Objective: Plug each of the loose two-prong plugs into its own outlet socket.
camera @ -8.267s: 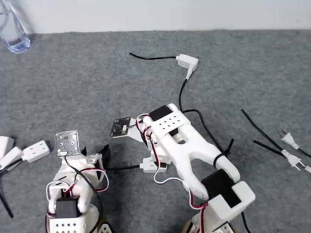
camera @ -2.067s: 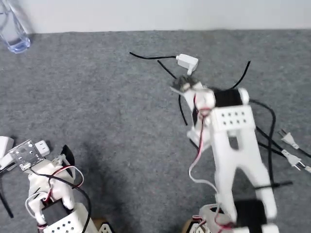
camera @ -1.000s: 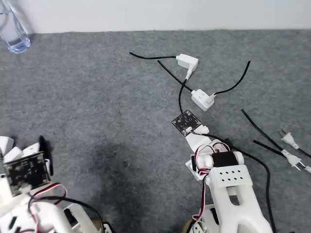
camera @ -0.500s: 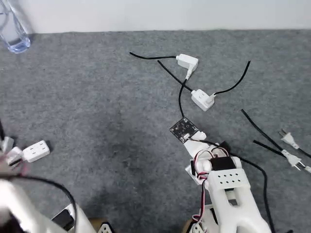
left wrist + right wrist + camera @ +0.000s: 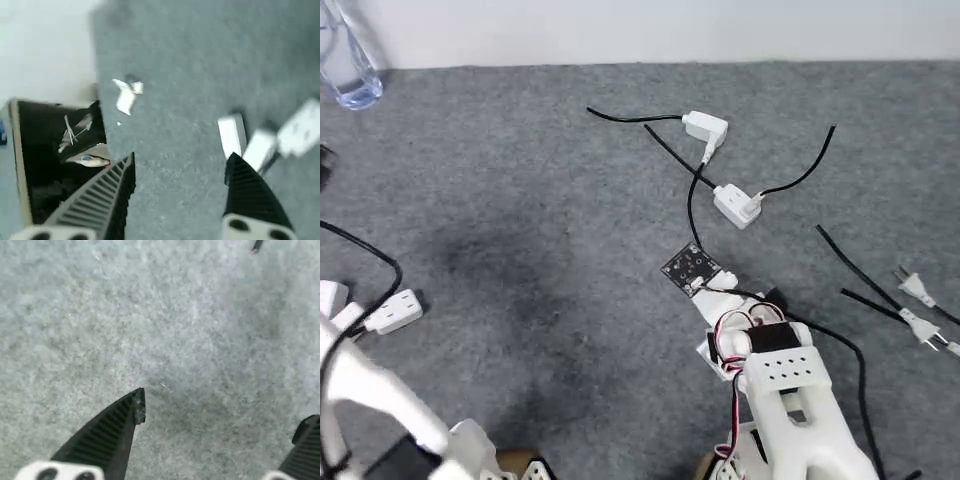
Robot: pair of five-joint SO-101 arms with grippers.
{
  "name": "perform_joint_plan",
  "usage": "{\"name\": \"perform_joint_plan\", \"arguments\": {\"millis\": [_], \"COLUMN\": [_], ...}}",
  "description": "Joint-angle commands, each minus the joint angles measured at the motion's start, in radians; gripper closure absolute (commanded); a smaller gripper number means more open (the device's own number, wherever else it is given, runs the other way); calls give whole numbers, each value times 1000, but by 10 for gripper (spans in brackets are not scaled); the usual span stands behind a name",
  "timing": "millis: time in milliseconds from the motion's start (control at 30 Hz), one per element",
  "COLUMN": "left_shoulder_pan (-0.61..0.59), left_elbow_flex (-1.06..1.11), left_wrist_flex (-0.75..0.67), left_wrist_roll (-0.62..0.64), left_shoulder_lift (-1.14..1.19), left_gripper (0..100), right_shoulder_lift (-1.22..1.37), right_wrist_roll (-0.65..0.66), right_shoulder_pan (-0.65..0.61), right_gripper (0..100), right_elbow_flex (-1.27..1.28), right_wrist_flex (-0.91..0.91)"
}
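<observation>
At the 3 o'clock edge of the grey carpet (image 5: pixel 540 180) lay two loose white two-prong plugs (image 5: pixel 917 289), long axes on the 10-to-4 line. They were well apart from the right gripper (image 5: pixel 225 407), the nearer one. Both it and the left gripper (image 5: pixel 182 158) stood spread, empty.

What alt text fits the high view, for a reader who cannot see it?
On grey carpet, two white sockets with black cords lie near the middle; two loose plugs lie at the right edge, another socket at the left. A white arm sits at the bottom.
</observation>
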Motion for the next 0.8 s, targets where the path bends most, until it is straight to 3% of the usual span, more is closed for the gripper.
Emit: {"name": "perform_joint_plan", "arguments": {"millis": [0,333,767], "left_shoulder_pan": [-8,81,143], "left_elbow_flex": [-12,59,295], "left_wrist_flex": [8,121,-98], "left_wrist_roll": [-172,-170,-213], "left_shoulder_lift": [101,359,459], "left_gripper": [730,729,728], "right_shoulder_lift": [-16,-16,-16], "right_wrist_roll": [15,32,55], "right_shoulder_pan": [-10,-13,-12], "right_gripper": [560,560,560], "right_elbow_flex": [11,11,23], "right_wrist_flex": [-22,-24,-48]}}
